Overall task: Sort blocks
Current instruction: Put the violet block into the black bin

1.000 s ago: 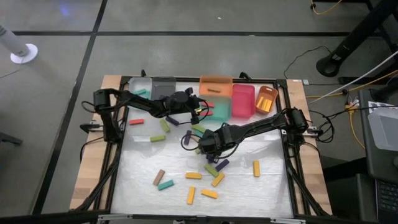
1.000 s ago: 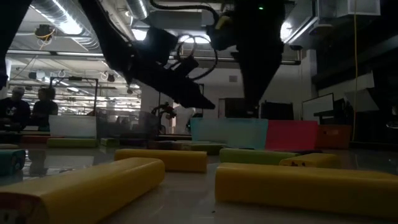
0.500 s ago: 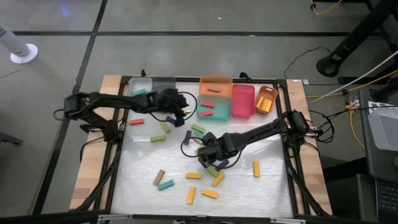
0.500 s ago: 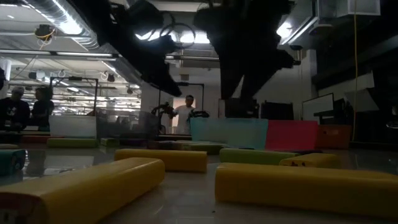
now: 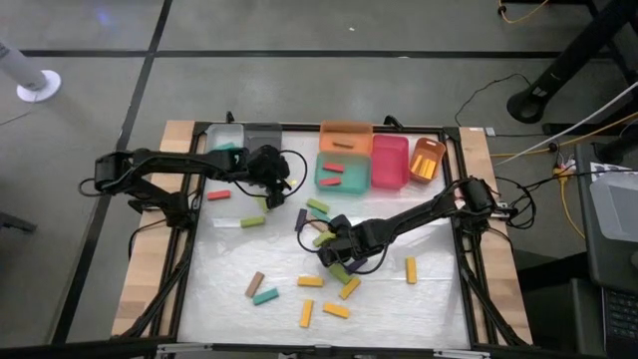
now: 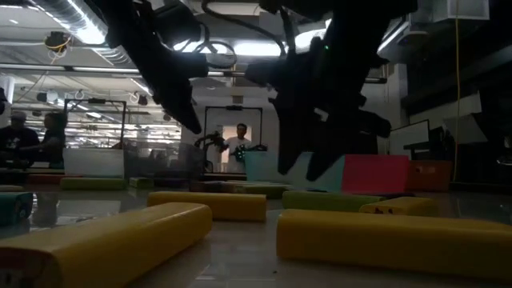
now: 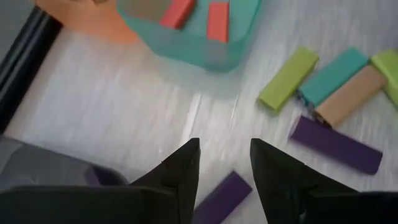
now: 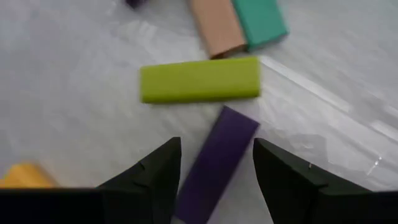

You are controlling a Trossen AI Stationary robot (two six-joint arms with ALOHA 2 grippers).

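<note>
Small coloured blocks lie flat and scattered on the white table top [image 5: 229, 249]. My left gripper [image 5: 277, 185] hangs open above the table, left of the teal bin [image 5: 342, 174], which holds two red blocks [image 7: 217, 18]. A purple block [image 7: 221, 196] lies on the table under its fingers [image 7: 186, 162], apart from them. My right gripper [image 5: 342, 255] is open and low over the middle cluster. Its fingers [image 8: 165, 168] stand on either side of another purple block [image 8: 217, 158], which lies flat. A green block [image 8: 199, 79] lies just beyond it.
Along the far edge stand a clear bin [image 5: 224, 137], a grey bin [image 5: 261, 134], an orange bin [image 5: 345, 138], a pink bin [image 5: 390, 160] and a small orange bin [image 5: 427, 160]. Several yellow blocks [image 5: 336, 310] lie toward the near edge. People stand in the room behind [image 6: 240, 144].
My left gripper has drawn back from over the teal bin toward the table's left edge. My right gripper has sunk toward the middle cluster of blocks, moved a little toward the near edge, and rolled about its own axis.
</note>
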